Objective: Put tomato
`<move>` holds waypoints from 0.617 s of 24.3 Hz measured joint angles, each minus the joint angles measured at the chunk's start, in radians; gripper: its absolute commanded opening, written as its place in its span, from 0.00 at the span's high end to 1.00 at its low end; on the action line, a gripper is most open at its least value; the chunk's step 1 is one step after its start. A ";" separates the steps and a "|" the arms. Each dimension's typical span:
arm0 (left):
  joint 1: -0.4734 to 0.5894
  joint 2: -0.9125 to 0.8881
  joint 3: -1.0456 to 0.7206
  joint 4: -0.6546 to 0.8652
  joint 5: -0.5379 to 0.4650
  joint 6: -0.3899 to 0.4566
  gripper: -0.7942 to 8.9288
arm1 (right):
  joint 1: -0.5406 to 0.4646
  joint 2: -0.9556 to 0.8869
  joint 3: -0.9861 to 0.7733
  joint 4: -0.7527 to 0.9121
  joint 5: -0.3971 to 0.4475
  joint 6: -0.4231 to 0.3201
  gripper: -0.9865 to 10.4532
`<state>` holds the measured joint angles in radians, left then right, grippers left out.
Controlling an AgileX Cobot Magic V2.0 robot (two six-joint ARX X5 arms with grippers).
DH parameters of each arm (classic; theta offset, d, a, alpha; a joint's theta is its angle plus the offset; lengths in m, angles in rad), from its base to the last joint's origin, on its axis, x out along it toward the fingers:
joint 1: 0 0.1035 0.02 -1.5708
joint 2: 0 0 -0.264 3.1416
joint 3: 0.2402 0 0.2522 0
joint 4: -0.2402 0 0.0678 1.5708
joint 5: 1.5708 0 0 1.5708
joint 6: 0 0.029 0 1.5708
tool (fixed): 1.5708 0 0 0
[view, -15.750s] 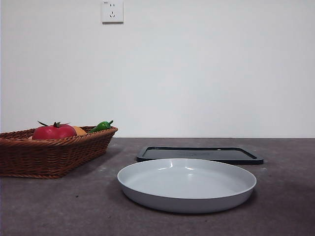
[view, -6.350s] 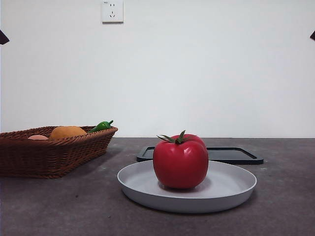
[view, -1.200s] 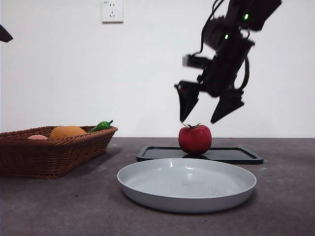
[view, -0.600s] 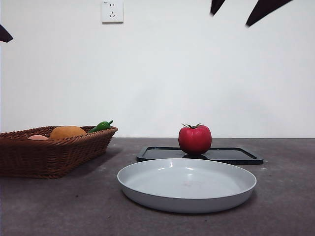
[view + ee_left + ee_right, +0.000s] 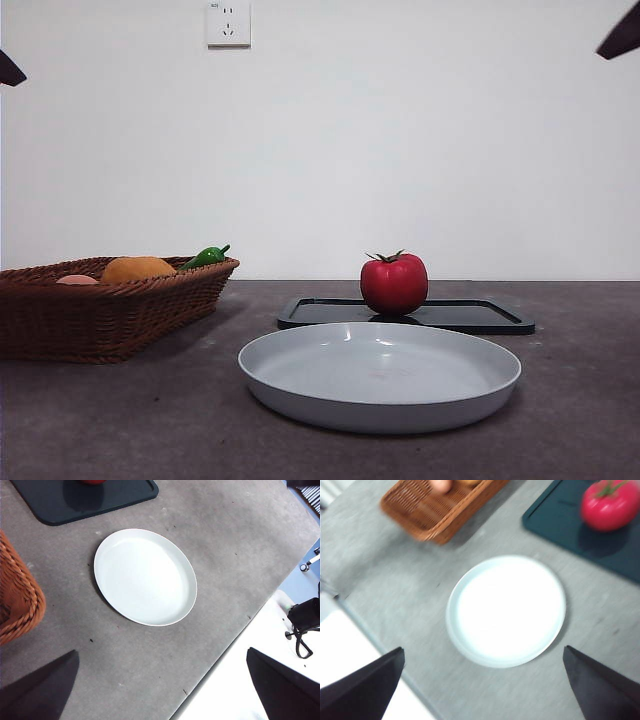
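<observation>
The glossy red tomato (image 5: 394,283) with a green stem stands upright on the black tray (image 5: 480,316) behind the white plate (image 5: 380,375). It also shows in the right wrist view (image 5: 610,505), and only its edge shows in the left wrist view (image 5: 91,481). The plate (image 5: 145,576) (image 5: 506,610) holds nothing. My right gripper (image 5: 482,680) is open and empty, high above the table; in the front view it is a black tip (image 5: 622,36) at the top right. My left gripper (image 5: 165,680) is open and empty, high above the table.
A brown wicker basket (image 5: 100,315) at the left holds an orange fruit (image 5: 138,268), a green pepper (image 5: 205,257) and a pinkish fruit (image 5: 77,280). The basket also shows in both wrist views (image 5: 15,600) (image 5: 440,510). The table's front edge runs near both grippers.
My right gripper let go of the tomato on the black tray and rose up and to the right, out to the top corner. The tomato stays on the tray.
</observation>
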<state>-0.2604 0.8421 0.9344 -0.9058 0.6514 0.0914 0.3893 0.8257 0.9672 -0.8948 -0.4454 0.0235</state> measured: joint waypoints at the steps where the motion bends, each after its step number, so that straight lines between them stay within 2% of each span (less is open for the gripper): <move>1: 0.000 0.000 0.000 0.000 0.000 0.000 0.34 | 0.007 -0.029 -0.026 -0.016 0.000 0.004 0.47; 5: 0.000 0.000 0.000 0.000 0.000 0.000 0.34 | 0.016 -0.087 -0.069 -0.034 0.000 0.008 0.47; 15: 0.000 0.000 0.000 0.000 0.000 0.000 0.34 | 0.016 -0.095 -0.069 -0.029 0.000 0.009 0.47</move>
<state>-0.2604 0.8421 0.9344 -0.9054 0.6514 0.0914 0.4053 0.7307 0.8982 -0.9237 -0.4454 0.0322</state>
